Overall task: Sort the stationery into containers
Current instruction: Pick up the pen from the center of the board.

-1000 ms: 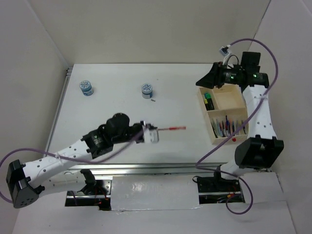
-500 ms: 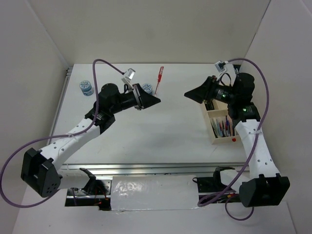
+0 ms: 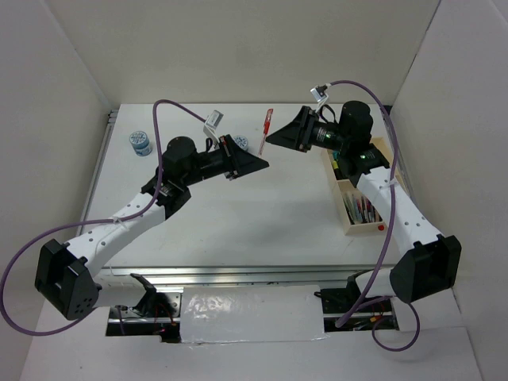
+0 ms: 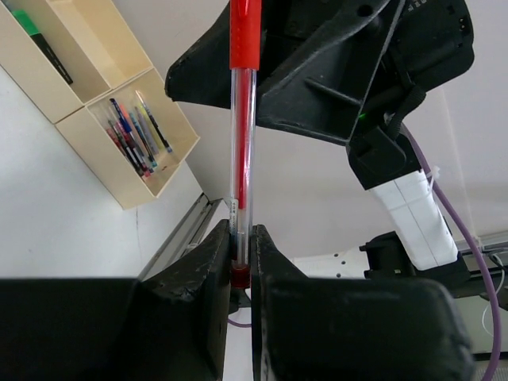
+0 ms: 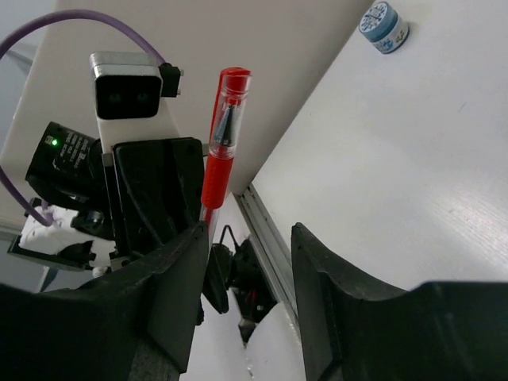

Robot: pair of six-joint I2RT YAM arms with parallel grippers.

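Note:
My left gripper (image 3: pixel 258 164) is shut on the lower end of a red pen (image 3: pixel 267 127) and holds it upright in the air above the table's far middle. In the left wrist view the pen (image 4: pixel 242 119) rises from between the shut jaws (image 4: pixel 241 238). My right gripper (image 3: pixel 274 140) is open and faces the pen. In the right wrist view the pen (image 5: pixel 222 143) stands at the inner edge of the left finger (image 5: pixel 171 294), and the jaws (image 5: pixel 250 238) are not closed on it. The wooden tray (image 3: pixel 351 224) holds several pens (image 3: pixel 367 210) at the right.
One blue-white pot (image 3: pixel 141 143) stands at the far left. A second pot (image 3: pixel 240 144) is half hidden behind my left gripper. The tray (image 4: pixel 103 139) also holds a green highlighter (image 4: pixel 36 36). White walls close in the table at the back and both sides.
My left arm turned the held red pen upright and swung it up and back. My right gripper left the tray and moved left until it reached the pen.

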